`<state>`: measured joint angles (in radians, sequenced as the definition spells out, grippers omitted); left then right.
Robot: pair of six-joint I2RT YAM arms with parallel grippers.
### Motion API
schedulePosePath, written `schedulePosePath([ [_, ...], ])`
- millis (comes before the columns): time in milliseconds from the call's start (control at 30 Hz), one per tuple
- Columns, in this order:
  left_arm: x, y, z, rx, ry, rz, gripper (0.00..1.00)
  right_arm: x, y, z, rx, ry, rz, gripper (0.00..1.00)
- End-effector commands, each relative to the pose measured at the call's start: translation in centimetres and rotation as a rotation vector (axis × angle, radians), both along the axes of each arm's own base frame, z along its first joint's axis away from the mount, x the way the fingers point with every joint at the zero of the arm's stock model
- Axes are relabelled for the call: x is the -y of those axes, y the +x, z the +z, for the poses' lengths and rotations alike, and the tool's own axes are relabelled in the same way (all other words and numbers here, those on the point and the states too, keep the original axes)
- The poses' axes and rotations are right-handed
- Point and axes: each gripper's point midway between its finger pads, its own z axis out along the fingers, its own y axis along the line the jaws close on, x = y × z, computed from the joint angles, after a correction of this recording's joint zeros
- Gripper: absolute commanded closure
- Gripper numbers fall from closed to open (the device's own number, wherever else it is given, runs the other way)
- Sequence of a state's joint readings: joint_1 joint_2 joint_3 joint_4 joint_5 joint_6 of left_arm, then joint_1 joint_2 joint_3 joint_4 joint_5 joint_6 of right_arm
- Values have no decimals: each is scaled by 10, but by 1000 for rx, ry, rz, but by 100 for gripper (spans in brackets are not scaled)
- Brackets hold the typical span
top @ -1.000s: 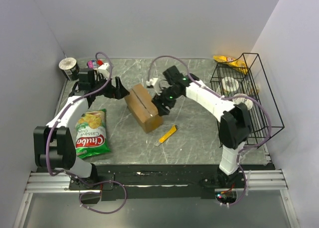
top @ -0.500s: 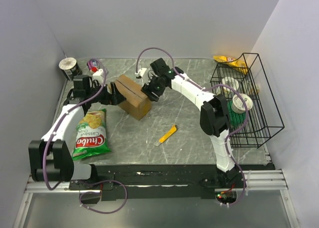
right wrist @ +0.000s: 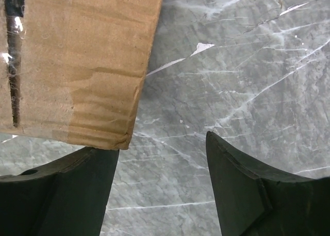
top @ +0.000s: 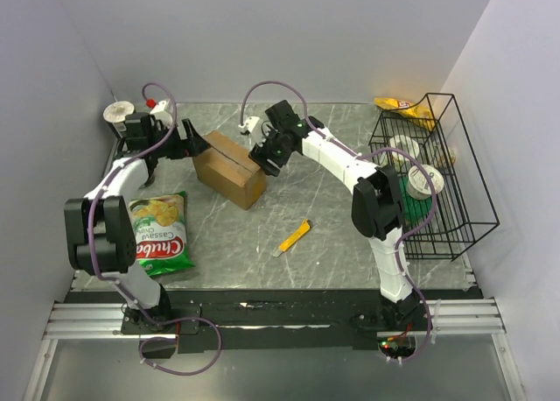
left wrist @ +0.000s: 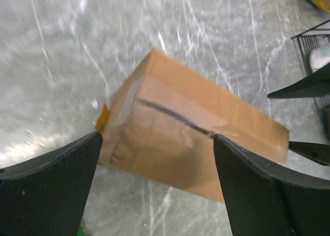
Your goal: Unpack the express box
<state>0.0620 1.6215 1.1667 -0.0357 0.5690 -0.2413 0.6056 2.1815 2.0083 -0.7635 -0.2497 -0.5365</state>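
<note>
Top external view: the rectangular brown cardboard express box (top: 229,169) is seen left of centre on the grey marbled tabletop (top: 350,235), its flaps shut under glossy clear tape (left wrist: 170,115) with a dark line along the seam, so nothing is judged unpacked yet. The left claw (top: 194,145) and right claw (top: 265,158) are held apart at opposite ends, neither clamped on it.

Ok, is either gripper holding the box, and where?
Nothing is held. The left gripper and right gripper are both open, one on each side of the box.
</note>
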Motion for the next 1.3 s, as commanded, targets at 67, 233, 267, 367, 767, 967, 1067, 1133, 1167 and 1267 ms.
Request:
schedulePosePath([
  [67, 21, -19, 17, -21, -136, -125, 5, -11, 23, 38, 110, 69, -26, 24],
  [233, 28, -46, 12, -95, -151, -166, 8, -17, 33, 39, 126, 81, -29, 23],
  [267, 29, -52, 9, -112, -157, -166, 9, -17, 35, 40, 127, 85, -32, 23],
  [367, 31, -73, 10, -141, -173, -163, 10, -18, 34, 36, 110, 93, -34, 22],
  [767, -20, -110, -1, -181, 49, 30, 4, 50, 10, 43, -3, 83, -122, 22],
  [967, -27, -132, 30, -159, 70, 74, 3, 109, -69, 27, -39, 150, 195, 25],
  [1067, -31, -132, 53, -96, 94, 94, 2, 113, -118, 8, -4, 141, 421, 29],
  [1133, -34, -131, 67, -34, 132, 93, 1, 110, -132, -1, 24, 110, 508, 27],
  [1167, -35, -130, 74, -5, 152, 86, 1, 105, -144, -14, 12, 88, 547, 25],
  [1267, -44, -128, 75, 50, 236, 82, 1, 96, -147, -31, 89, 53, 615, 22],
])
